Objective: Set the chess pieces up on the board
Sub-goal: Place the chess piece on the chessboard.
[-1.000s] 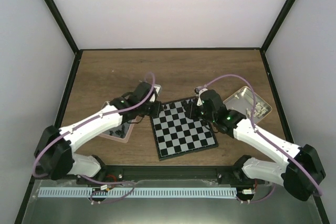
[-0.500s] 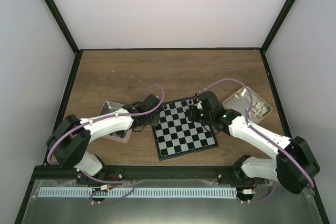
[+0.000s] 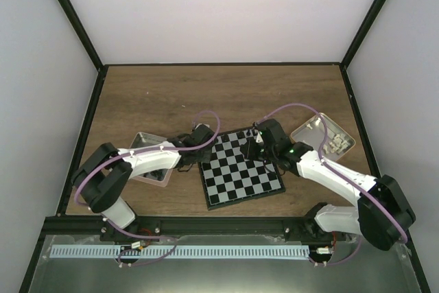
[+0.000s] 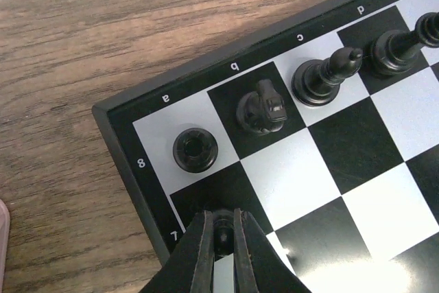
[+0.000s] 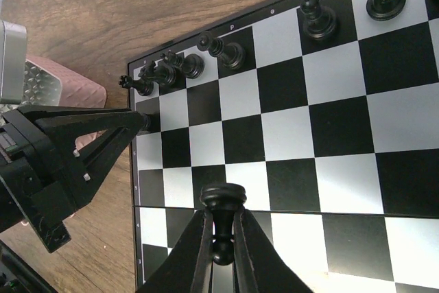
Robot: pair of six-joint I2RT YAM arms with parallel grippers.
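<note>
The board (image 3: 241, 167) lies between my arms. Several black pieces stand along its far row: a rook (image 4: 195, 149), a knight (image 4: 261, 107) and a bishop (image 4: 321, 77), with more further right (image 5: 317, 18). My left gripper (image 4: 222, 230) is shut on a black pawn (image 4: 223, 232) low over the a7 square, just in front of the rook. It also shows in the top view (image 3: 204, 144). My right gripper (image 5: 221, 223) is shut on the stem of another black pawn (image 5: 222, 200) and holds it above the board's middle. It shows in the top view too (image 3: 256, 145). No whitish pieces show on the board.
A pink-rimmed tray (image 3: 140, 176) lies left of the board under my left arm. A tan tin (image 3: 310, 130) with pale pieces in it sits at the right. My left gripper's fingers (image 5: 89, 143) reach over the board's far-left corner in the right wrist view.
My left arm has dropped lower and its gripper has moved onto the board's far-left corner. My right gripper has shifted slightly, still holding its pawn.
</note>
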